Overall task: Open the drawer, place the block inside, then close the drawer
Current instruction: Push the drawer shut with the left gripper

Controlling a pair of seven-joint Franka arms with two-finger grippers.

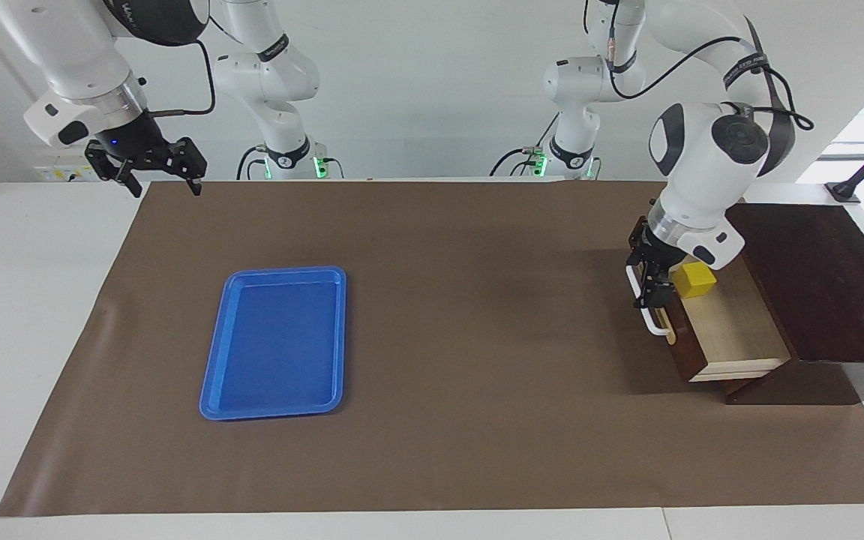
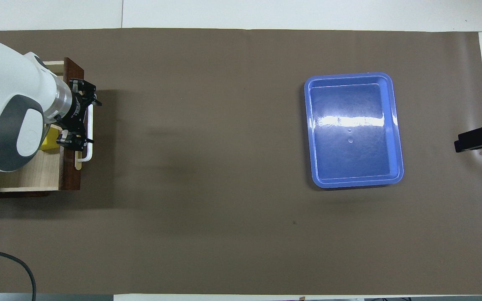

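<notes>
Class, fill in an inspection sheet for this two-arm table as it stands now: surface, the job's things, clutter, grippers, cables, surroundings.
Surface: brown mat over a white table.
Drawer: pulled open from its dark wooden box at the left arm's end; white handle facing the blue tray.
Block: yellow cube lying inside the drawer, just inside its front panel; nothing grips it.
Clutter: empty blue tray toward the right arm's end.
Left gripper: at the drawer's handle, fingers open; contact cannot be told.
Right gripper: open, waiting above the mat's edge near its base.
Cables: black cable at the table's near edge.
Surroundings: white wall; two more white robot arms behind the table, a bright window at one side.
</notes>
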